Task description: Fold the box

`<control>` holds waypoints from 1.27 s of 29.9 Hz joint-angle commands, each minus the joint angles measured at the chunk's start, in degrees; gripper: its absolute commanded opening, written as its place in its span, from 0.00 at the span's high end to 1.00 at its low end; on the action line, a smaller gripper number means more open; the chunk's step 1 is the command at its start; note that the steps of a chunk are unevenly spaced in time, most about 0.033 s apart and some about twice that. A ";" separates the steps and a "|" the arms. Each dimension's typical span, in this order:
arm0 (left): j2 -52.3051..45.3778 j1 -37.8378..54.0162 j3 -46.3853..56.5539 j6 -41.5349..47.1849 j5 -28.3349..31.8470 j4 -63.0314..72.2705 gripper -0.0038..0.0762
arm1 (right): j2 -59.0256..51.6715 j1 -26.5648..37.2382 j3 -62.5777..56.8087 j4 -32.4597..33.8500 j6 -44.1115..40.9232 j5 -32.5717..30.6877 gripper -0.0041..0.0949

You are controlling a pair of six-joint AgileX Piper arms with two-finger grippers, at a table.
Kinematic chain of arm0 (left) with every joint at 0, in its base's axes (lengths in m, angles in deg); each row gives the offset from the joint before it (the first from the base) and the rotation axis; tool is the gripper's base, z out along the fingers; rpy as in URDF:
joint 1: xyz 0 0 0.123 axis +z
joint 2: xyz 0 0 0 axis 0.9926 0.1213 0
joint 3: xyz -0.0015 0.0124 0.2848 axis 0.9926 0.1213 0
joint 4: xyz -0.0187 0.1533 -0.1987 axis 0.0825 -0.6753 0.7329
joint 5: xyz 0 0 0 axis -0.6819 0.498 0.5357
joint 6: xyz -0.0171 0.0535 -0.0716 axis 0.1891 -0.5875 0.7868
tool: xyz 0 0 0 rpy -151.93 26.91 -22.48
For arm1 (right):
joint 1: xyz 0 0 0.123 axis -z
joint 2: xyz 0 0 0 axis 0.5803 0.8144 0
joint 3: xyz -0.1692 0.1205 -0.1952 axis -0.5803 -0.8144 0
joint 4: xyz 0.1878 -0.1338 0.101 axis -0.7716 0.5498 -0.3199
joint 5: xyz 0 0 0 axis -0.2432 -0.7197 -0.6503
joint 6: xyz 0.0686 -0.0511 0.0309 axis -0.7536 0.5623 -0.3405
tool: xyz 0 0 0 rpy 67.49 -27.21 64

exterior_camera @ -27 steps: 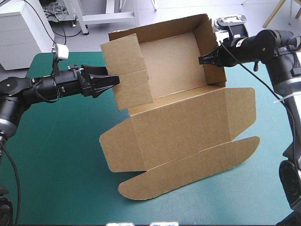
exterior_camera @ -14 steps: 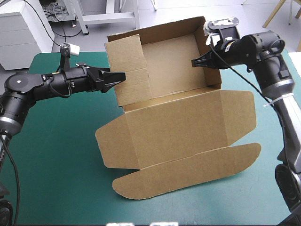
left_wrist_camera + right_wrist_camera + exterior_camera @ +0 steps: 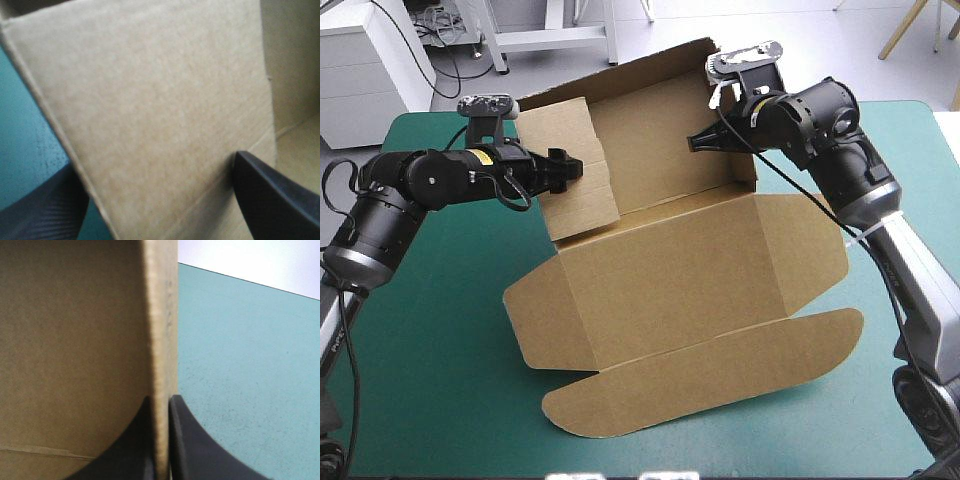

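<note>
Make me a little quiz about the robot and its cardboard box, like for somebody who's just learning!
1. True or false: the right gripper pinches a wall of the box between its fingers.
2. What colour is the table cover? A red, B teal-green, C yellow.
3. Fill the gap: the left gripper has its fingers ____, one on each side of a box wall.
Key: 1 true; 2 B; 3 open.
</note>
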 commanded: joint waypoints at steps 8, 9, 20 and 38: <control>-1.07 -0.48 1.95 9.21 9.40 1.73 0.26 | -4.94 -0.90 1.63 -1.02 -1.71 7.39 0.97; -1.17 -0.48 1.95 9.21 9.71 1.73 0.26 | -5.02 -0.90 1.63 -0.60 -1.71 7.39 0.97; -1.45 -0.48 1.95 7.17 10.76 1.24 0.73 | -5.02 -0.90 1.63 0.56 -1.71 7.29 0.97; 1.94 -5.98 -4.58 8.35 6.63 -10.90 0.96 | -5.02 -0.79 1.63 1.70 -4.03 1.88 0.97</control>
